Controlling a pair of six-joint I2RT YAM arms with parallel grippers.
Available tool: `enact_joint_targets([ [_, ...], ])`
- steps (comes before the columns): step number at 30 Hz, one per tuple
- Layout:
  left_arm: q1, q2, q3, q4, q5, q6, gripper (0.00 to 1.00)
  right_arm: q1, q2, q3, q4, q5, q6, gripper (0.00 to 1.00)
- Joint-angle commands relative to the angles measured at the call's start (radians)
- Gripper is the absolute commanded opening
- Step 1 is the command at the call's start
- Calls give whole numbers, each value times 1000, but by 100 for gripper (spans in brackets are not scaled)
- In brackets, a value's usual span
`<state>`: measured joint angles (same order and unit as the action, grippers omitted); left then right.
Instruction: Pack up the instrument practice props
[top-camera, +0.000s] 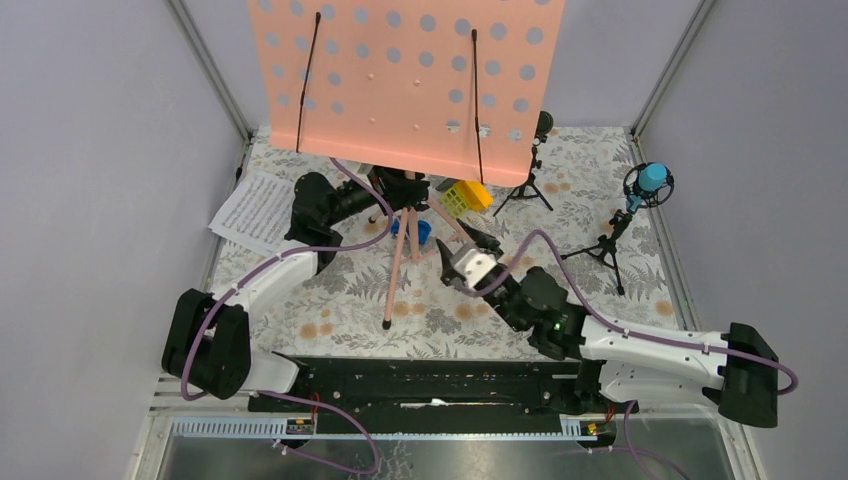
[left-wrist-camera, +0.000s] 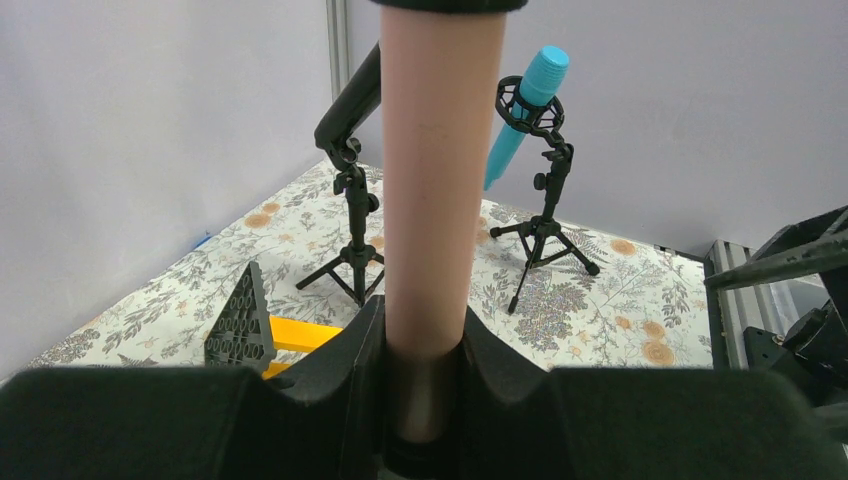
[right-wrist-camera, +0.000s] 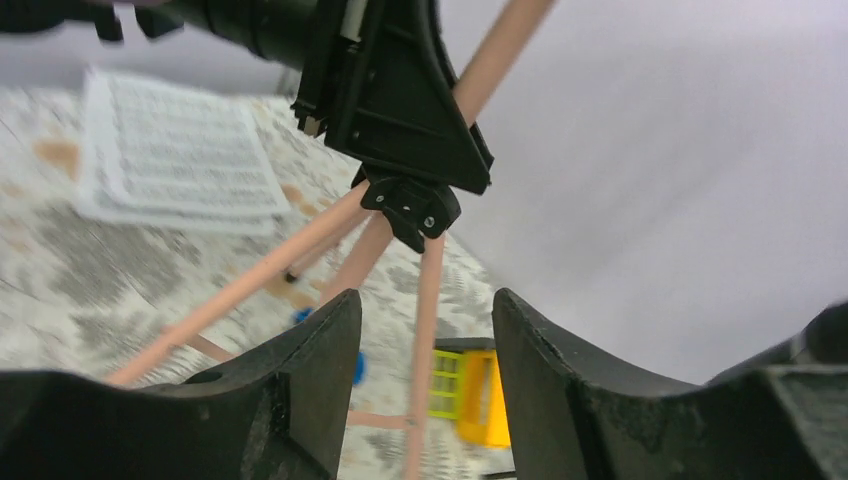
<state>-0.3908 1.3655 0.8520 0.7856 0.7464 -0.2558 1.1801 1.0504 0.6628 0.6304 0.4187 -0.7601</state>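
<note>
Left gripper: the left gripper (top-camera: 400, 188) was clamped on the pole (left-wrist-camera: 440, 180) of the pink music stand (top-camera: 400, 80), just above the joint where the legs (top-camera: 397, 270) spread out; the stand was upright in the middle of the table.
Right gripper: the right gripper (top-camera: 462, 247) had its jaws apart, just beside the legs; one leg showed in the gap, and I could not see any contact.
Around: the yellow block (top-camera: 467, 195) lay just behind the legs; the blue toy car (top-camera: 421, 232) sat among them; the sheet-music pages (top-camera: 255, 210) lay at the left edge; the black mic (top-camera: 541, 126) and the blue mic (top-camera: 651, 180) stood on small tripods at the right, apart from both arms.
Surface: a floral cloth (top-camera: 330, 300) covered the table.
Room: plain pale walls (top-camera: 100, 150) closed three sides.
Hidden: the panel of the stand was cut off at the top and covered the back of the table; the car was mostly behind a leg; the right wrist view was blurred.
</note>
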Motion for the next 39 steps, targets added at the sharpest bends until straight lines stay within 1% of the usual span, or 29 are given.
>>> enact_joint_targets([
  [1,16,36,-1,-142,-70,-64,0,3,-37,-117,287,128,475,56],
  [2,16,36,0,-143,-70,-65,0,3,-26,-113,280,220,580,56],
  [3,16,36,2,-143,-66,-66,0,1,-13,-91,225,338,731,56],
  [4,17,34,2,-143,-65,-66,0,-4,-8,-63,137,440,896,55],
  [5,16,32,1,-144,-65,-64,0,-14,-5,-40,22,462,1046,55],
  [6,16,30,-1,-146,-68,-62,0,-30,-1,-33,-38,436,1154,55],
  [8,16,23,-5,-154,-76,-52,0,-71,-1,-41,-67,319,1316,53],
  [11,16,14,-7,-173,-93,-35,0,-200,0,-8,-209,57,1602,53],
  [13,17,11,-10,-171,-98,-34,0,-263,-4,-24,-181,-34,1721,53],
  [16,17,20,-4,-167,-93,-39,0,-304,-8,-67,-58,-102,1839,53],
  [19,16,30,3,-170,-83,-49,0,-327,17,-68,30,-173,1941,55],
  [25,16,11,-4,-184,-97,-32,0,-353,125,-71,267,-283,2123,57],
  [30,17,20,3,-192,-95,-29,0,-387,253,-38,422,-359,2230,55],
  [34,16,17,2,-194,-94,-30,0,-398,326,-15,494,-379,2274,51],
  [39,17,10,2,-194,-96,-30,0,-405,392,26,512,-411,2302,48],
])
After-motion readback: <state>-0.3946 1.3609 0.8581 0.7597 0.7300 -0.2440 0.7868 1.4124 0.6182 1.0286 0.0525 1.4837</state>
